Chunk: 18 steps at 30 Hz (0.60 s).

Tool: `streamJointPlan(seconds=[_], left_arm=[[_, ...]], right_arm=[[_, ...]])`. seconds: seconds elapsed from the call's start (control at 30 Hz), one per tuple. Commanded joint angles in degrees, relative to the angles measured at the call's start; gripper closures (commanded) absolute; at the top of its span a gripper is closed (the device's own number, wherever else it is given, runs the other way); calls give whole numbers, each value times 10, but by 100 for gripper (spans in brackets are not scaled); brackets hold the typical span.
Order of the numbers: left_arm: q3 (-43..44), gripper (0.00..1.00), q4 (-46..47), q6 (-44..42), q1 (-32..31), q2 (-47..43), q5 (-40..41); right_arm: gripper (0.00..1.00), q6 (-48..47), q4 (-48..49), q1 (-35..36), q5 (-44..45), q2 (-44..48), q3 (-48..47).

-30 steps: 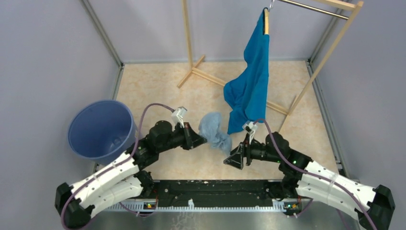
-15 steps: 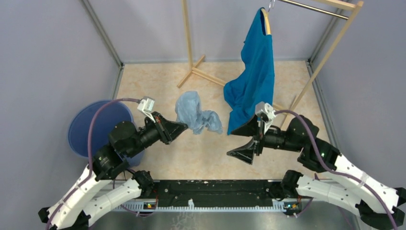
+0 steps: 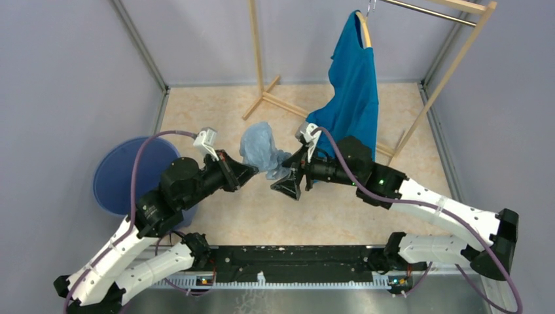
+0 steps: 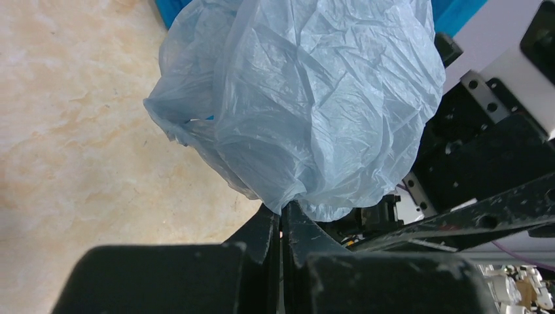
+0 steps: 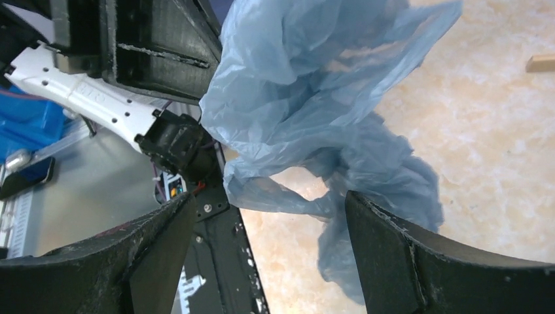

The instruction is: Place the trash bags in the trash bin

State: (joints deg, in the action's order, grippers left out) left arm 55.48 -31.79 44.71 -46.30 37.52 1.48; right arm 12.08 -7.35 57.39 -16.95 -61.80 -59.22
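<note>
My left gripper (image 3: 250, 174) is pinched tight on a fold of the trash bag (image 3: 260, 149), holding the pale blue-grey plastic up off the table (image 3: 209, 104), near its middle. In the left wrist view the bag (image 4: 307, 98) billows right above my closed fingers (image 4: 265, 226). My right gripper (image 3: 288, 183) sits just beside the bag, jaws spread wide with a hanging tail of plastic between them, nothing clamped. The blue trash bin (image 3: 121, 176) stands at the table's left edge, partly under my left arm. The blue T-shirt (image 3: 353, 85) hangs on its wooden rack (image 3: 258, 59).
</note>
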Motion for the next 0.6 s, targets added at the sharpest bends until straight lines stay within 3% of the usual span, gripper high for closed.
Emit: streamJointPlan(seconds=[0.0,0.23,0.3,0.33,0.43,0.57], left_arm=[[24,100,15,14,1,18,28],[20,100,37,15,1,44,13],[19,100,39,18,1,45,11],[21,100,34,16,1,44,14],[32,100,10,10,0,38,42],[33,100,-2,0,0,21,89]], right_arm=[[16,54,87,27,107,-11,16],[17,78,113,34,181,-38,34],[21,78,118,34,221,-31,45],[28,77,120,34,235,-27,53],[62,76,126,33,255,-11,77],[87,84,114,33,281,19,133]])
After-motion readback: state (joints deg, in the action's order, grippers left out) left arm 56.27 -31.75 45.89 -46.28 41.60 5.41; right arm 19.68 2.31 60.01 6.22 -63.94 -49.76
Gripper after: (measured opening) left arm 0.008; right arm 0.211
